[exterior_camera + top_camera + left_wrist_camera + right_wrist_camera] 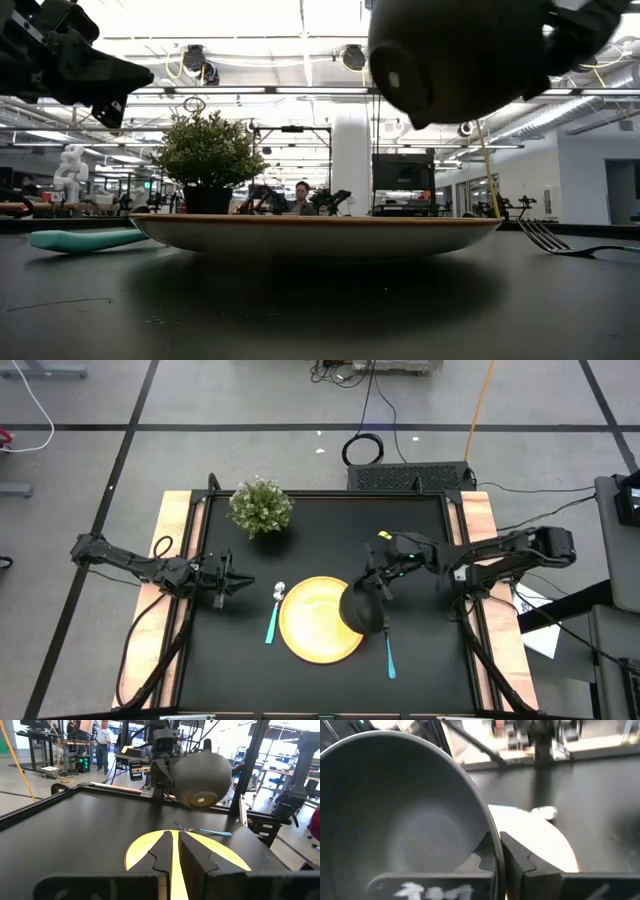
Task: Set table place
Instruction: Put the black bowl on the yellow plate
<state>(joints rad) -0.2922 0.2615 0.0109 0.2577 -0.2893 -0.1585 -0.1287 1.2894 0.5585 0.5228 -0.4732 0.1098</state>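
The round yellow plate [318, 622] lies flat on the black table [420, 520]. The teal-handled spoon [274, 615] lies to the plate's left and the teal-handled fork [389, 655] to its right. My right gripper [376, 594] is shut on the black bowl [362, 610], which hangs above the plate's right edge. The low view shows the bowl [460, 50] high over the plate [315, 235]. My left gripper [226, 582] hovers left of the spoon, empty, with its fingers [197, 865] close together. My right gripper pinches the bowl's rim [492, 842], one finger inside the bowl [484, 861] and one outside [520, 862]. The fingers come slanting down from the table's far right. The bowl is lifted clear and tipped on its side, its underside [200, 799] facing the left arm.
A bushy green potted plant [260, 507] stands at the table's far left. Pale wooden strips [175, 530] run along the left and right sides. People [102, 740] and equipment stand in the room beyond the table.
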